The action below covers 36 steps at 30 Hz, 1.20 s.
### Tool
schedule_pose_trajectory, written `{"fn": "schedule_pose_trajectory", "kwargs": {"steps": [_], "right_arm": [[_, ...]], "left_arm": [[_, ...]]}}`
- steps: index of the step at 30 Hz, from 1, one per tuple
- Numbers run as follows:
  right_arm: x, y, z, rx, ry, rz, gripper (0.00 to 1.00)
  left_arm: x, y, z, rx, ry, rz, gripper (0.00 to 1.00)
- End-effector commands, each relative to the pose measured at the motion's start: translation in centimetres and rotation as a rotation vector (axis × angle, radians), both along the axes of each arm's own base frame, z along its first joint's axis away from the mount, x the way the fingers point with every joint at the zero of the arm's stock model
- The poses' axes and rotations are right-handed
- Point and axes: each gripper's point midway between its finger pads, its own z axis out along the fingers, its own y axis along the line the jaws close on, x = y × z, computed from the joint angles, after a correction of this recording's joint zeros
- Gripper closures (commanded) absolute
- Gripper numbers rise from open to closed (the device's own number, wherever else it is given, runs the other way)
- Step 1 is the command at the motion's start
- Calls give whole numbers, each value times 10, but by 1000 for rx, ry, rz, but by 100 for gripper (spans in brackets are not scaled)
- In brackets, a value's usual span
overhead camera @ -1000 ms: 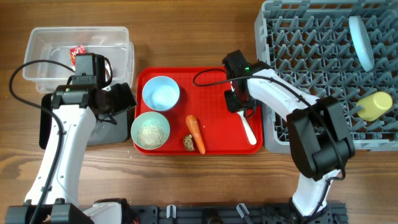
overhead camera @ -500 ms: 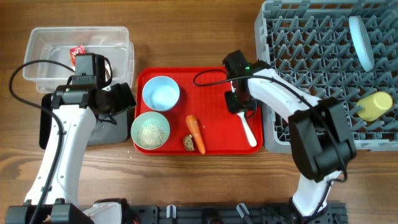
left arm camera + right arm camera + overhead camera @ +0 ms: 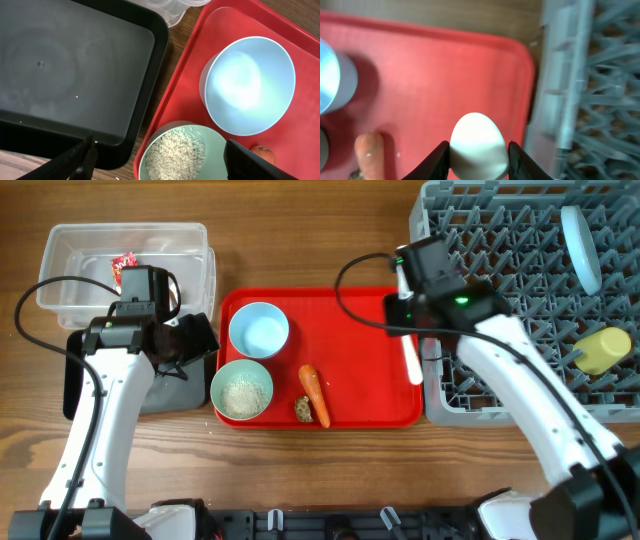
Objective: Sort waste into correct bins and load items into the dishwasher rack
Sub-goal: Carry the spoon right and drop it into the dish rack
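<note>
My right gripper is shut on the white plastic spoon and holds it over the red tray's right edge, beside the grey dishwasher rack. In the right wrist view the spoon's bowl sits between the fingers. The pale blue plate and yellow cup stand in the rack. The pale blue bowl, the mint green bowl of rice, the carrot and the brown lump are on the tray. My left gripper is open above the mint bowl and black tray. No tissue is in view.
The clear tub at the back left holds the red-and-white wrapper. The black tray lies mostly under my left arm. The red serving tray sits between the bins and the rack.
My right gripper has lifted the spoon off the red tray and moved it back and right, to the rack's left edge. The left arm has not moved.
</note>
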Motion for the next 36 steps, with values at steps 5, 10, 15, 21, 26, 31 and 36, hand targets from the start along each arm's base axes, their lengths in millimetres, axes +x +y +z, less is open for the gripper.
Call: {"fn": "schedule_pose_trajectory", "kwargs": {"steps": [5,10,15,21,26,31,36], "right_arm": [[22,-77,15,-45,-55,-154,69],[24,-90,12,-34,-43,-147,68],[22,-88,-9,-19,29,-140,68],[25,-87,-47,-34,130,-142,65],[26,-87,-61,-40,164,-141,58],[27,-87,-51,-34,132,-141,42],[36,-74,-12,45,6,-107,36]], "left_arm": [[0,-3,0,-11,0,1,17],[1,-3,0,-11,0,1,17],[1,-3,0,-11,0,1,17],[0,-3,0,-11,0,1,17],[0,-3,0,-11,0,1,17],[0,-3,0,-11,0,1,17],[0,-3,0,-11,1,0,16]]}}
